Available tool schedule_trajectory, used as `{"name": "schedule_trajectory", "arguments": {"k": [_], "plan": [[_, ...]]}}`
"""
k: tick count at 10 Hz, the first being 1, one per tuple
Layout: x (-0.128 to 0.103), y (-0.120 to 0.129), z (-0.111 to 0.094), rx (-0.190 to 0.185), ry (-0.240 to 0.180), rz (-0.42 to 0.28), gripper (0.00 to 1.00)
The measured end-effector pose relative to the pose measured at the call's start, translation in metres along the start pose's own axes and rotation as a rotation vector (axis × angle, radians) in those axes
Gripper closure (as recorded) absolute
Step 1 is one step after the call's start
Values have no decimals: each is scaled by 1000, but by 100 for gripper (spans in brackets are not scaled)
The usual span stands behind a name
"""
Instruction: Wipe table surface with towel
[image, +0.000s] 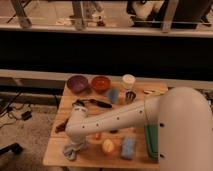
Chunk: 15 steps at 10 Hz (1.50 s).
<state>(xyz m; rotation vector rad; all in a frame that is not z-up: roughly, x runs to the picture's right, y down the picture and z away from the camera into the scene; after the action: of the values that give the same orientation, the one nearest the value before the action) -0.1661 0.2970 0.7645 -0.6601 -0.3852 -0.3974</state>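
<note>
Nearest, filling the lower right: a bulky white robot arm (150, 120), stretched left and down across a light wooden table (95, 159). At the arm's low end, the gripper (75, 145), down at the table's near left corner and touching a crumpled blue-grey cloth towel (69, 152). Towel bunched on the tabletop, close to the front edge. Whether the gripper clasps the towel or merely rests on it: cannot tell, hidden under the wrist.

Along the same front row, right of the towel: a round yellow-orange fruit (108, 146), just beside it a light blue rectangular sponge (128, 147), then a flat green object (151, 141) partly covered by the arm.

Mid-table, beyond the arm: a black-handled utensil (93, 102) lying left of centre, a small blue object (113, 96), and a small dark metallic cup (130, 96).

Back row, left to right: a purple round bowl (77, 83), an orange-red round bowl (101, 83), a white paper cup (129, 81).

Behind the table: a wide dark panel (105, 52), with pale metal posts (77, 15) above it.
</note>
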Motion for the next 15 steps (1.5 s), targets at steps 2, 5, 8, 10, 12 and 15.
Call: {"name": "schedule_trajectory", "arguments": {"k": [2, 5, 8, 10, 12, 15], "plan": [[1, -4, -1, 7, 2, 6, 100], [-3, -11, 1, 6, 6, 4, 100], [-21, -21, 5, 8, 6, -22, 100], [-34, -25, 6, 11, 1, -45, 100], [-54, -23, 7, 10, -9, -81, 100], [-77, -6, 3, 8, -27, -128, 100]]}}
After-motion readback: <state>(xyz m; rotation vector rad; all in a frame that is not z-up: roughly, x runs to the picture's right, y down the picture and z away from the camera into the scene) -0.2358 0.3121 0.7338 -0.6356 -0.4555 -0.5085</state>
